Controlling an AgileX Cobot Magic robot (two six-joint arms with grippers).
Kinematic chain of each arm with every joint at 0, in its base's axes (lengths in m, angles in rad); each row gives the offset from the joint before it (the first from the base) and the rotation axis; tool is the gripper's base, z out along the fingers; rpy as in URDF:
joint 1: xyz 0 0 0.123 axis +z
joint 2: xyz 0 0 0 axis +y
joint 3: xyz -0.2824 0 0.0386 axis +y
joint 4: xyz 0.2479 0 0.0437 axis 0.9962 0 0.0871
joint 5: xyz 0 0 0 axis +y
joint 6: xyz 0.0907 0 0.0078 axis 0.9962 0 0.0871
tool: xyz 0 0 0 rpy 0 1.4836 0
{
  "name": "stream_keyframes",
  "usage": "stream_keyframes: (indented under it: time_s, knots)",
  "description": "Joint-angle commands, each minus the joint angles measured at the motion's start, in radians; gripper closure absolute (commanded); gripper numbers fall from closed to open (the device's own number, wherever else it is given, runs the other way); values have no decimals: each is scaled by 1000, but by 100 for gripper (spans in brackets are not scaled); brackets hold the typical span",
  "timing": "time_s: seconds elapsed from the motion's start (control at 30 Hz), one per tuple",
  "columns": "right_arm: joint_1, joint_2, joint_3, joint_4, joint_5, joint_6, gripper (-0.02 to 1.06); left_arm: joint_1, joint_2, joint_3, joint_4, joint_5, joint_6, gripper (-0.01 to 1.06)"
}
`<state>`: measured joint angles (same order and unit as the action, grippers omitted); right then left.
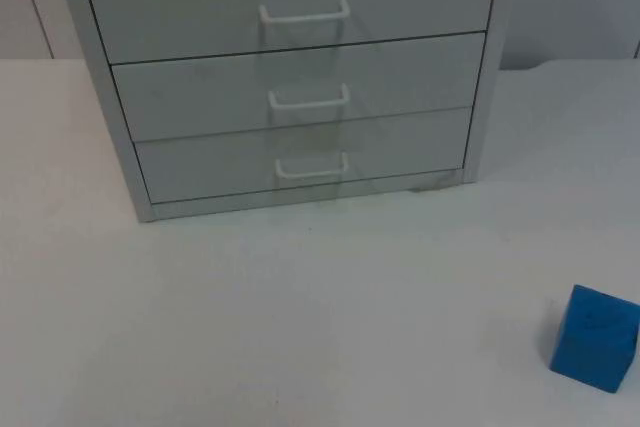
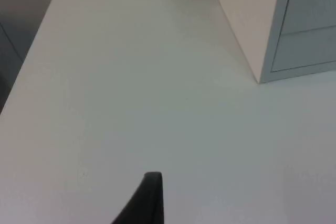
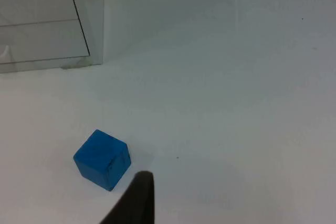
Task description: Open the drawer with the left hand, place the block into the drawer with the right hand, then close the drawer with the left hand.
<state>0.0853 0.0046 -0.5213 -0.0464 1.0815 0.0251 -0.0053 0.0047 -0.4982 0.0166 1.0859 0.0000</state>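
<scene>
Here's the grey drawer cabinet [image 1: 290, 77] standing at the back of the white table [image 1: 250, 317], front face toward us, and all three drawers in sight are pushed in flush. The bottom drawer [image 1: 300, 152], the middle drawer [image 1: 300, 87] and the upper drawer [image 1: 290, 2] each carry a white bar handle [image 1: 311, 167] running level across the centre of the front. Now the blue block [image 1: 594, 337]: it sits on the table well out in front of the cabinet and off toward the cabinet's right-hand side, clear of it, touching nothing but the table. It's a cube, so no long axis to speak of; it rests flat on one face and is turned so that a vertical edge, not a face, points away from the cabinet. Over to the right gripper [image 3: 137, 200]: one black fingertip hangs well above the level of the block, on the side away from the cabinet, and seems not to be touching it, though whether the pincer is spread or pinched together I cannot tell. The left gripper [image 2: 148, 198] waits over bare table beyond the cabinet's left side panel [image 2: 247, 19], well apart from it, holding nothing I can see; its opening, too, can't be judged.
</scene>
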Motion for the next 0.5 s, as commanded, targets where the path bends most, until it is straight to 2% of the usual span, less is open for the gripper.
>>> stream_keyframes:
  time_s: [0.0,0.2,0.47]
  knots:
    - [-6,-5,5,5,-7,-1,-1,-6,3,4,-33,-13,0,0]
    - [-6,92,-5,5,-16,-1,-1,-6,81,2,-56,-14,0,0]
    - [-6,378,-62,1,-127,-1,-1,-6,265,-43,-84,-62,-8,0]
